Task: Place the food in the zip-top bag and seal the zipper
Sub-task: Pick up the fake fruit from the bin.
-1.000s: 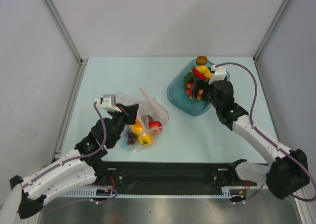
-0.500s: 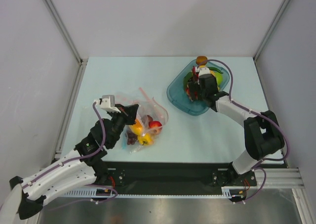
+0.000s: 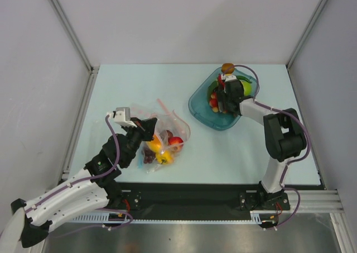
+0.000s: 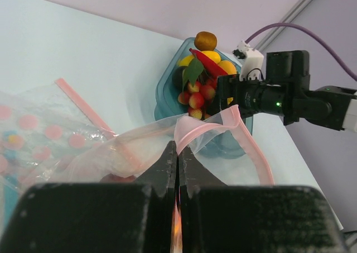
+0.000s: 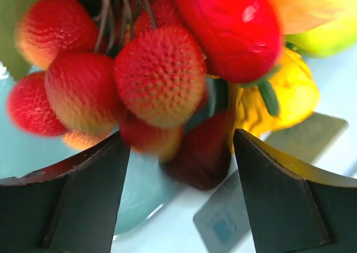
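The zip-top bag (image 3: 167, 131) lies left of centre with a red round fruit (image 3: 175, 142), a yellow pepper (image 3: 162, 156) and a dark grape bunch (image 3: 149, 158) inside. My left gripper (image 3: 146, 128) is shut on the bag's mouth edge, pinching the pink zipper (image 4: 206, 122) between its fingers (image 4: 170, 163) and holding the mouth lifted. My right gripper (image 3: 222, 103) is open low over the teal dish (image 3: 199, 105). In the right wrist view its jaws (image 5: 181, 144) straddle a dark red piece (image 5: 203, 152) below bumpy red fruits (image 5: 159, 74), a red chili (image 5: 228, 29) and a yellow pepper (image 5: 279, 91).
A brown round fruit (image 3: 227, 68) sits on top of the heap at the dish's far rim. A pink-dotted part of the plastic (image 4: 33, 130) shows at the left of the left wrist view. Enclosure walls stand left, right and behind. A black rail runs along the near edge.
My right arm has folded in, its elbow swinging up and toward the dish, and its gripper has come close to the food. The left gripper and bag have not moved.
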Tool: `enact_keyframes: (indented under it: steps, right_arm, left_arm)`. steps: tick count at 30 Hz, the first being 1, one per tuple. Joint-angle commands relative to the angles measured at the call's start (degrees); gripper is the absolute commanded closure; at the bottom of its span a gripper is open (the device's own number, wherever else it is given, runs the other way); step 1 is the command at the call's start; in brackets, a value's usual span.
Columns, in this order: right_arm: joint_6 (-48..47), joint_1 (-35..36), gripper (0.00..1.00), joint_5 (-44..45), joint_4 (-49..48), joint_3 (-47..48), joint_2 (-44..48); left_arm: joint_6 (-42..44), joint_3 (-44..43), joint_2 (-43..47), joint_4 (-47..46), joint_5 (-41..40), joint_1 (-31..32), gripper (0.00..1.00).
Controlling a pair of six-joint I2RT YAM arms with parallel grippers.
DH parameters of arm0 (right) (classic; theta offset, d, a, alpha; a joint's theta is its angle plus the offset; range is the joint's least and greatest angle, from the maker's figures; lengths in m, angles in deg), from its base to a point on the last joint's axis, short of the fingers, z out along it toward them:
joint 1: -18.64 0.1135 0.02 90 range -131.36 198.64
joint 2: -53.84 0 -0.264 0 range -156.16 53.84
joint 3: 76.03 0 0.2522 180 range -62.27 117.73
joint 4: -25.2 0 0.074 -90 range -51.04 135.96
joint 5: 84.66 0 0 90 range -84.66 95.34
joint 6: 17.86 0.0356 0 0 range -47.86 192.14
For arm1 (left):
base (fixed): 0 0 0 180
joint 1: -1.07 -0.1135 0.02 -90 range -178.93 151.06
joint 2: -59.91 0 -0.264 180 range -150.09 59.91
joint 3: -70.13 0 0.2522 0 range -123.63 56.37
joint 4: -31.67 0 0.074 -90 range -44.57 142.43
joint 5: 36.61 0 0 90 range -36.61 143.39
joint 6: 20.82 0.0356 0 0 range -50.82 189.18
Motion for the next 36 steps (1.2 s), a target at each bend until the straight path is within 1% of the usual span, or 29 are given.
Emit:
enact_keyframes:
  steps: [1, 2, 5, 6, 9, 12, 16, 18, 22, 26, 28, 33, 36]
  right_arm:
    - [-0.71, -1.08, 0.21, 0.43, 3.25, 3.7, -3.5]
    - [-0.62, -1.17, 0.21, 0.61, 3.17, 3.88, -4.29]
    - [-0.09, -1.17, 0.4, -0.44, 3.7, 4.5, -4.56]
    - [0.17, -1.26, 0.51, -1.22, 3.79, 4.5, -4.22]
    - [0.88, -1.08, 0.62, -3.08, 3.79, 3.97, -1.94]
    - [1.67, -0.03, 0.64, -4.66, 2.82, 2.13, 0.96]
    - [1.4, 2.17, 0.66, -1.07, 2.72, 0.89, 6.23]
    - [1.75, 2.96, 0.68, -1.32, 3.52, 0.72, 7.91]
    - [1.93, 4.19, 0.69, -1.76, 3.35, -0.77, 12.57]
    - [3.43, 5.33, 0.71, -5.71, 2.38, -2.53, 18.98]
    - [3.6, 6.21, 0.74, -8.52, -0.51, -5.06, 22.05]
    - [5.18, 10.25, 0.74, -12.91, -6.49, -10.79, 33.9]
    - [6.41, 12.97, 0.75, -16.17, -9.66, -12.46, 37.61]
  left_arm:
    - [0.57, -0.38, 0.17, -2.38, 0.2, -0.09, 0.98]
    - [0.66, -0.38, 0.17, -2.29, 0.02, -0.09, 0.98]
    - [0.66, -0.55, 0.52, -2.03, 0.02, -0.09, 0.98]
    - [0.75, -0.47, 0.61, -2.11, -0.07, -0.09, 0.98]
    - [0.75, -0.29, 0.52, -2.12, -0.16, -0.09, 0.98]
    - [0.75, -0.64, 0.61, -2.02, -0.07, -0.09, 0.98]
    - [0.75, -0.55, 0.79, -1.85, -0.07, -0.09, 0.98]
    - [0.75, -0.47, 0.96, -2.11, 0.02, -0.09, 0.98]
    - [0.66, -0.55, 0.79, -1.94, 0.11, -0.09, 0.98]
    - [0.48, -0.47, -0.26, -2.46, 0.81, -0.09, 0.98]
    - [0.48, -1.25, -1.58, -2.12, 1.16, -0.09, 0.98]
    - [0.57, -2.66, -5.09, -1.76, 2.83, -0.09, 0.98]
    - [0.57, -4.15, -8.78, -1.85, 4.23, -0.09, 0.99]
